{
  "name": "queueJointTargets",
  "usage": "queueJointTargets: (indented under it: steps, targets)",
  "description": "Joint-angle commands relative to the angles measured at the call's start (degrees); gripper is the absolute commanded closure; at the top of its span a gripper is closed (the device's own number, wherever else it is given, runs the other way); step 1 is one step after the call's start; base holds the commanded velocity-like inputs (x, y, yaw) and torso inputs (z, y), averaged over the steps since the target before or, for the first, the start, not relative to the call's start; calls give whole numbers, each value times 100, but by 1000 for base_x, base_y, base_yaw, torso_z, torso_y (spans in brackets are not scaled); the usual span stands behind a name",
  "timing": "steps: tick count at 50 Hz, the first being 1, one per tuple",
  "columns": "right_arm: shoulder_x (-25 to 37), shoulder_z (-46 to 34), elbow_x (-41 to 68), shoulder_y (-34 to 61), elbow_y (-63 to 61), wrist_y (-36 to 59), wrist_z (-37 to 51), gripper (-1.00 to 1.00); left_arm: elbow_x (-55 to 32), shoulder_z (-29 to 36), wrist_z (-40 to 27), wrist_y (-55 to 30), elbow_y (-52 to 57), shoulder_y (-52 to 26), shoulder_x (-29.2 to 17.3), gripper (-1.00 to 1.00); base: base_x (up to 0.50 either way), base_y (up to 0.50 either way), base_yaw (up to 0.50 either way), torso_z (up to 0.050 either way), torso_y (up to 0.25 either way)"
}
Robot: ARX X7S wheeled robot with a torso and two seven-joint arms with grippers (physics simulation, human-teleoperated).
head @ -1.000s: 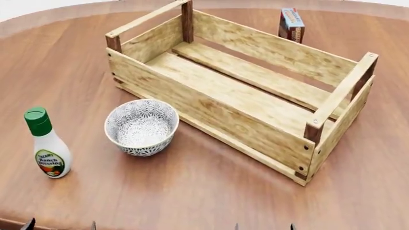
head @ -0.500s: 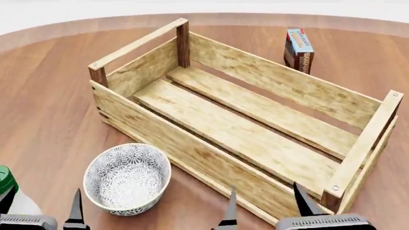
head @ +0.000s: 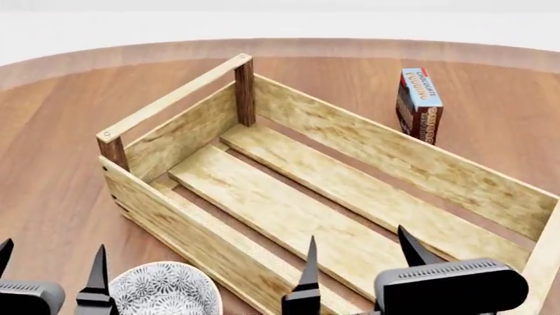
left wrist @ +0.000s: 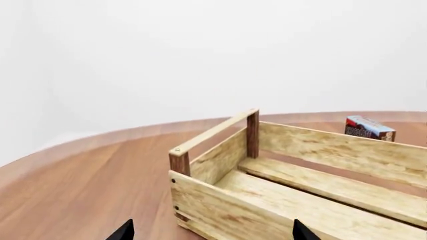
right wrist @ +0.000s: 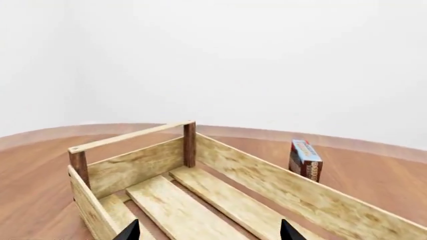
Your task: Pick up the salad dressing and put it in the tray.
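Salad dressing is out of every view now, so this looks like the reaching step: both the left gripper (head: 51, 266) and right gripper (head: 357, 252) hang spread and empty before the tray (head: 210, 246), and the next move means finding that bottle.

Light-wood tray (head: 289, 125), floral white-grey bowl (head: 164, 291)

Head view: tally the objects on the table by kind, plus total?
Light-wood slatted crate with dark corner posts: 1
White-grey floral patterned bowl: 1
Small upright red-blue carton box: 1
Total: 3. No salad dressing bottle is visible in any current view.
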Motion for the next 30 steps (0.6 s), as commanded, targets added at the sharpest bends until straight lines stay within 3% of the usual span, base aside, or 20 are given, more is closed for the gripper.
queueJointTargets:
  steps: [1, 8, 30]
  targets:
    - [-54, 68, -59, 104, -31, 103, -110, -100, 177, -38, 100, 180, 60, 78, 36, -100, 0, 0, 0, 0, 0]
    - [-69, 25, -65, 24, 76, -174, -192, -100, 151, -41, 77, 227, 40, 89, 23, -100, 0, 0, 0, 0, 0]
    - [7, -117, -90, -41, 115, -353, -209, -100, 73, -32, 13, 337, 53, 165, -30, -100, 0, 0, 500, 0, 0]
